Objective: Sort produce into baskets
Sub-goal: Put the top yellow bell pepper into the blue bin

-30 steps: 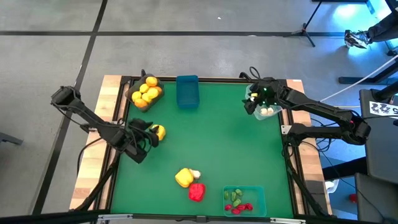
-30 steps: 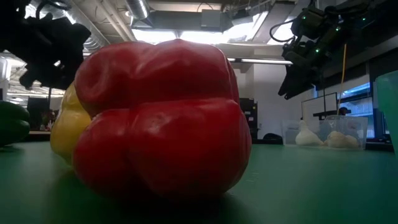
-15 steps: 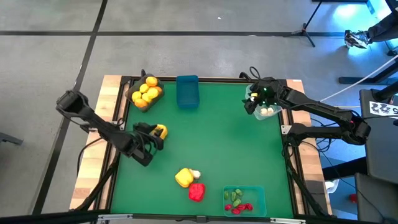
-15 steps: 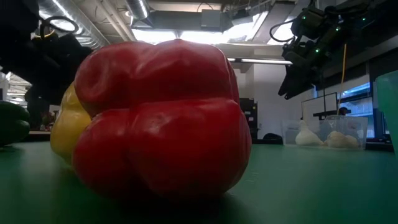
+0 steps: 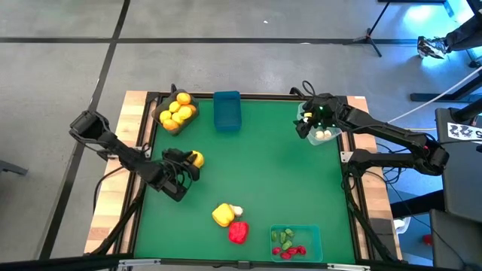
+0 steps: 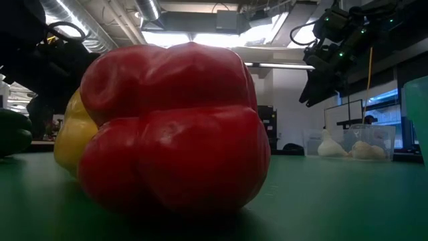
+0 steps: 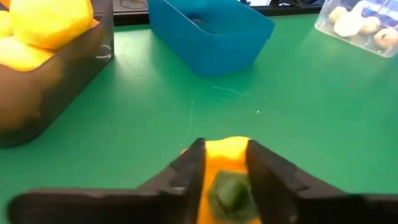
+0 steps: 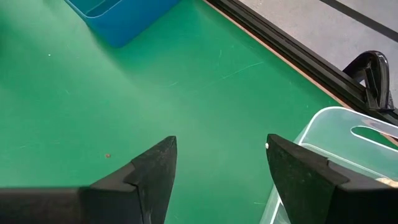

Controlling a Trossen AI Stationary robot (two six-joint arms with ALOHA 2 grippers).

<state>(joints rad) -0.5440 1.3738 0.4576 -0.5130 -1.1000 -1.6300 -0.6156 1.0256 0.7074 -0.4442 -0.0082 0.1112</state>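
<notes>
A yellow-orange round fruit (image 5: 195,159) with a green stem end (image 7: 229,190) sits on the green mat at the table's left. My left gripper (image 5: 186,162) is closing on it. A dark grey basket (image 5: 176,114) holds several yellow fruits. Beside it stands a blue basket (image 5: 227,111). My right gripper (image 5: 306,128) hangs open over the mat beside the clear basket (image 5: 322,132), with nothing between its fingers (image 8: 155,168). A yellow pepper (image 5: 221,216), a white piece (image 5: 237,211) and a red pepper (image 5: 238,232) lie near the front edge. My left gripper is closing its two fingers around the fruit's green stem. The fingers slant down at it from the table's left side. The stem end faces back toward the wrist. The fruit's far side sits low against the mat.
A teal basket (image 5: 296,242) with small red and green bits stands at the front right. In the low view the red pepper (image 6: 174,127) fills the foreground, with the yellow pepper (image 6: 67,144) behind it. Open mat lies across the table's middle.
My left arm has sunk toward the mat at the yellow-orange fruit, which has stayed where it was. My right arm has kept still.
</notes>
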